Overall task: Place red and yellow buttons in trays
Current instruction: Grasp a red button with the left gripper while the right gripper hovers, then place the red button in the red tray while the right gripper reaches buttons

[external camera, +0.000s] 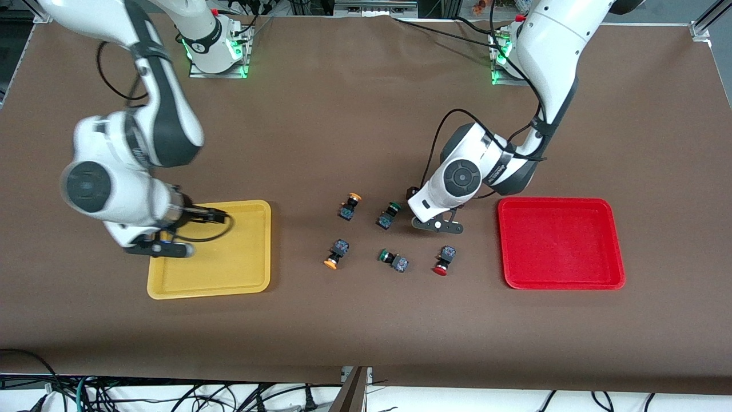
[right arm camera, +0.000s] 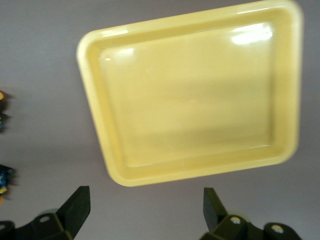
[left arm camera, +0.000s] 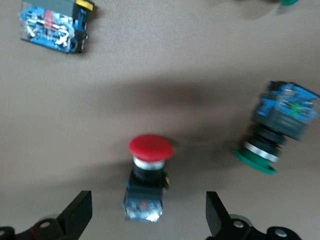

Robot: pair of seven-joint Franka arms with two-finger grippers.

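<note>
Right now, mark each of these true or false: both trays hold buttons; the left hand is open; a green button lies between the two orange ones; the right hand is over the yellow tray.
1. Both trays hold buttons. False: the red tray and yellow tray hold none.
2. The left hand is open. True; a red button lies under it.
3. A green button lies between the two orange ones. False: nothing does.
4. The right hand is over the yellow tray. True.

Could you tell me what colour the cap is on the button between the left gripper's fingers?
Red; the button shows best in the left wrist view.
</note>
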